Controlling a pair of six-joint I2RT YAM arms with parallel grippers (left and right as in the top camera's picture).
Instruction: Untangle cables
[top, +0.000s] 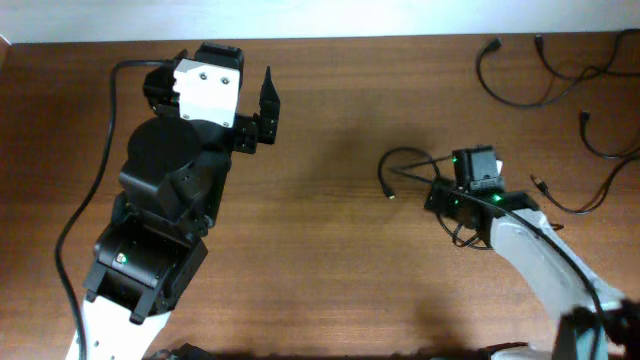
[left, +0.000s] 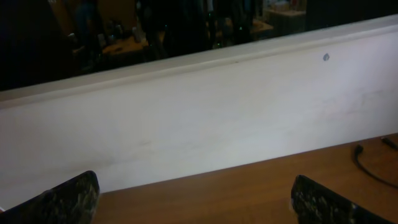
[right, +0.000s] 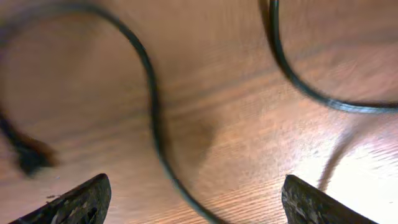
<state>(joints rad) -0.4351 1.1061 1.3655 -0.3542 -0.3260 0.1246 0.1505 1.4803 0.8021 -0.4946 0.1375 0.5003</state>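
Several thin black cables lie apart on the wooden table. One cable (top: 404, 158) loops at centre right and its plug end (top: 388, 193) points to the front. My right gripper (top: 438, 192) is open low over this cable. In the right wrist view the strand (right: 152, 118) curves down between the open fingers (right: 196, 205), with its plug (right: 28, 158) at the left and a second strand (right: 298, 84) at the upper right. More cables lie at the back right (top: 515, 80) and right (top: 590, 195). My left gripper (top: 266, 108) is open and empty at the back left, far from them.
The left wrist view shows my open fingers (left: 193, 208) facing the white back wall (left: 199, 130), with one cable end (left: 367, 165) at the right edge. A thick arm cable (top: 95, 190) runs along the table's left side.
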